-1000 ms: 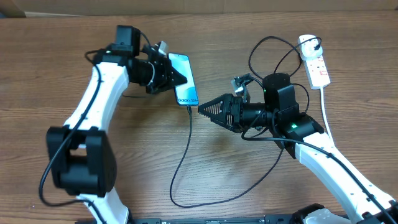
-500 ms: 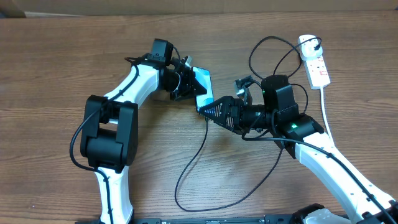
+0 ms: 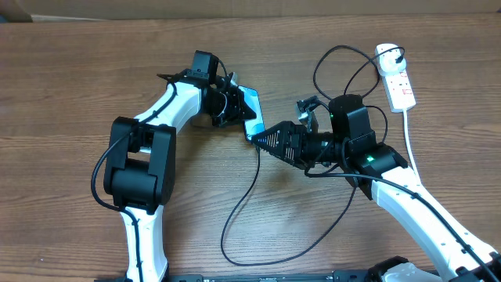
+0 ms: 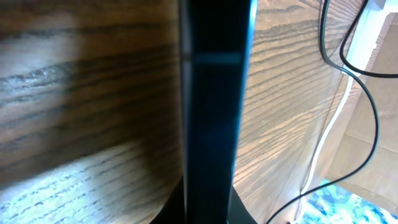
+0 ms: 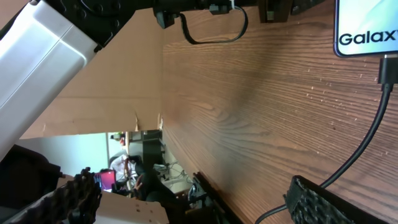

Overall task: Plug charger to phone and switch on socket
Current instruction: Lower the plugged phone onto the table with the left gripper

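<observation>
My left gripper (image 3: 235,110) is shut on the phone (image 3: 252,108) and holds it tilted, screen up, above the table. In the left wrist view the phone's dark edge (image 4: 214,93) runs between the jaws (image 4: 208,211). The charger's black cable (image 3: 241,196) runs up to the phone's bottom end. In the right wrist view its connector (image 5: 388,70) sits in the phone (image 5: 367,28) below the "Galaxy" text. My right gripper (image 3: 260,139) is open and empty just right of the phone's bottom end, its fingers (image 5: 193,190) spread wide. The white socket (image 3: 397,78) lies at the far right.
The cable loops widely over the table's front and middle and coils by the socket (image 3: 344,66). The socket's thick white cord (image 3: 411,137) runs down the right side. A cardboard wall (image 3: 235,9) borders the table's back.
My left arm has swung the phone to the right, toward the right gripper, and lowered it toward the table. The right arm has hardly moved.
</observation>
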`<state>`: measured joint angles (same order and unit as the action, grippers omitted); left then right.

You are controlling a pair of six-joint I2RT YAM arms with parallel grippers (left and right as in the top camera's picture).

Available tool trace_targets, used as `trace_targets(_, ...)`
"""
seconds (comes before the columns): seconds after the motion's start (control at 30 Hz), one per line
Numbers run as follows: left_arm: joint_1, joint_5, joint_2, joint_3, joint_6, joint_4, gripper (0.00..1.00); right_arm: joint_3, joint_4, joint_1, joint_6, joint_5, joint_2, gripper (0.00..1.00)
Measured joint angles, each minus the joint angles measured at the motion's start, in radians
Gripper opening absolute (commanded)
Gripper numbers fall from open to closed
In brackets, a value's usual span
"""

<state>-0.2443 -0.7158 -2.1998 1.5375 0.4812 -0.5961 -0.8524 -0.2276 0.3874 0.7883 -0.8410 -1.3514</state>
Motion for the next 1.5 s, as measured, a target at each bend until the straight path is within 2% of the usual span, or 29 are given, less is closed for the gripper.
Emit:
trace_targets(0.2,-0.018,0.034,0.000,0.000,0.007,0.018,0.07,0.000,0.000,0.000,0.000,0.006,0.000,0.95)
trace_targets(0.3,-0.018,0.056,0.000,0.000,0.011,0.018,0.13,0.000,-0.001,0.000,-0.001,0.008,0.000,0.95)
trace_targets(0.5,-0.018,0.090,0.000,0.000,0.015,0.021,0.15,0.000,-0.001,0.000,-0.001,0.011,0.000,0.95)
trace_targets(0.6,-0.018,0.108,0.000,0.000,0.014,0.021,0.22,0.000,-0.002,0.000,-0.003,0.014,0.000,0.95)
trace_targets(0.77,-0.018,0.119,0.000,0.000,0.017,0.021,0.23,0.000,-0.005,0.000,-0.003,0.019,0.000,0.95)
trace_targets(1.07,-0.018,0.166,0.000,0.000,0.018,-0.019,0.41,0.000,-0.006,0.000,-0.003,0.022,0.000,0.95)
trace_targets(1.5,-0.016,0.264,0.012,0.012,0.013,-0.090,0.45,0.000,-0.040,0.000,-0.019,0.030,0.000,0.95)
